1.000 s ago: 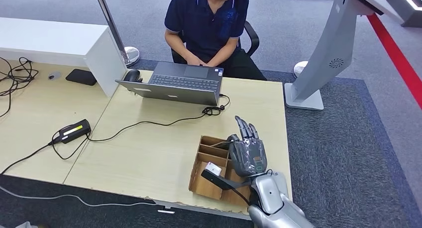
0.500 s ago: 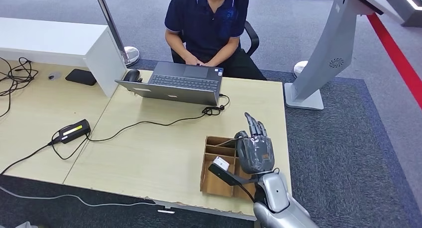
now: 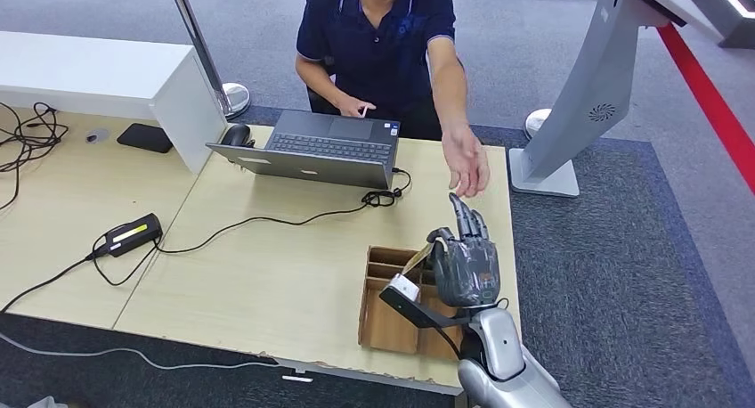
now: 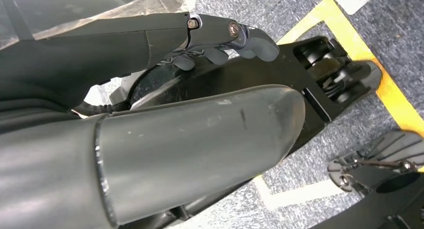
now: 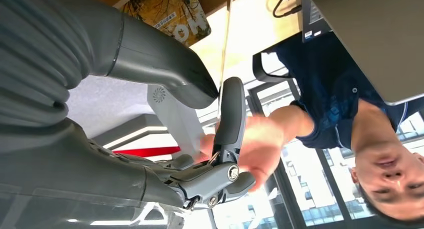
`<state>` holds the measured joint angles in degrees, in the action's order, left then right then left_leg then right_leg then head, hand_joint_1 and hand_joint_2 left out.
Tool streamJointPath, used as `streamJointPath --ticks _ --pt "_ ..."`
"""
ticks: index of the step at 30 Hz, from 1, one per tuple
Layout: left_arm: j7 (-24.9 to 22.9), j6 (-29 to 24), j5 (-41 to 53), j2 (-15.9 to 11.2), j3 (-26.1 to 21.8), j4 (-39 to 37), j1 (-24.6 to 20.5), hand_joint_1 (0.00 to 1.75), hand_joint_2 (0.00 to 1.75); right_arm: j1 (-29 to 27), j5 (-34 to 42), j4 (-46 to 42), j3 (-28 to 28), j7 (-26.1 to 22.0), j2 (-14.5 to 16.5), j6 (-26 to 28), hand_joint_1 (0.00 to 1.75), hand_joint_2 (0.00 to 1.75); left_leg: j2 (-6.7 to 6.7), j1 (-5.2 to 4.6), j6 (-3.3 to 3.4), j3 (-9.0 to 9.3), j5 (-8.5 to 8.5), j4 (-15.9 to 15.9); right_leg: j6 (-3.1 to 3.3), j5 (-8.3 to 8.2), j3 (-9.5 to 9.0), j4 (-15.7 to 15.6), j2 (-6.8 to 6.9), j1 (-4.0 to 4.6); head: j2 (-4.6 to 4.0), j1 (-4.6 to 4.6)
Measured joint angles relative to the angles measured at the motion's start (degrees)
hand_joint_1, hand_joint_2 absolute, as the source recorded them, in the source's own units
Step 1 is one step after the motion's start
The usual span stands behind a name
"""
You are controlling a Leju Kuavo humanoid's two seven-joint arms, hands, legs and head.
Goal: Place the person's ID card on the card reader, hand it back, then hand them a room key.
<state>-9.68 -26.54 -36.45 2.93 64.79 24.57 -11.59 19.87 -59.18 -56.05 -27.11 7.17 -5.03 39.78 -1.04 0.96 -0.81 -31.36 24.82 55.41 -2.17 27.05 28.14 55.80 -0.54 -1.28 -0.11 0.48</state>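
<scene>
Looks like the room-key handover is the step in hand: a thin card (image 3: pixel 415 259) is pinched edge-on between thumb and a finger of the right hand (image 3: pixel 465 264), lifted just above the cardboard box (image 3: pixel 385 323) at the table's (image 3: pixel 267 274) 5 o'clock corner, the other fingers left pointing up. The person's hand (image 3: pixel 466 163) is held out open at 12 o'clock from it, near but not touching, so the card probably needs to be carried up into that palm and only then let go. The left hand (image 4: pixel 220 44) is seen hanging over the floor, fingers curled in with nothing in them.
</scene>
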Motion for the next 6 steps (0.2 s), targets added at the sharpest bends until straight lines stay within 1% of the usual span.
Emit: streamJointPath --ticks 6 --pt "1.0 -0.9 0.3 -0.3 -0.1 0.0 0.5 0.0 0.0 -0.7 -0.6 -1.0 0.5 0.0 0.0 0.0 1.75 1.75 -0.01 0.0 0.0 -0.02 0.0 0.0 0.0 0.0 0.01 0.0 0.01 0.0 0.0 -0.01"
